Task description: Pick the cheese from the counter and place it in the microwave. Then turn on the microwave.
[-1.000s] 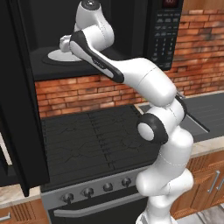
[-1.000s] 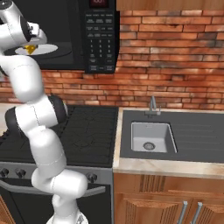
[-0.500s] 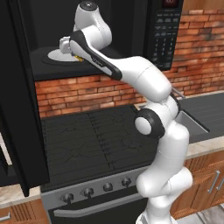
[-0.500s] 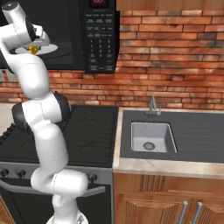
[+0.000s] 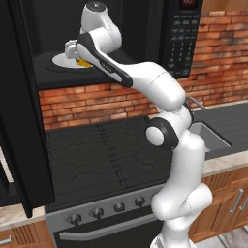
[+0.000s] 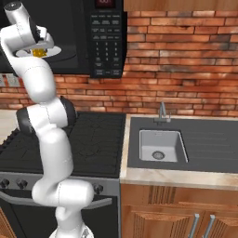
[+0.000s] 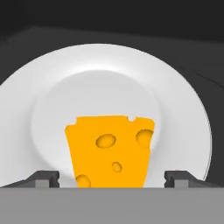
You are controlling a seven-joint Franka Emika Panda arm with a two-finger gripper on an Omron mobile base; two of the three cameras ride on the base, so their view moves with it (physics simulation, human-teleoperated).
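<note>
The end effector stood open inside the microwave, its fingertips set apart on either side of the cheese with gaps showing. The cheese lay on a white plate in the microwave's cavity, above the black stovetop. The microwave door hung open at left.

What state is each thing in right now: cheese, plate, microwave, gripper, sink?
cheese: on the white plate, between the fingertips, apart from both
white plate: inside the microwave
microwave: door wide open
gripper: open, at the plate
sink: nothing in the basin
</note>
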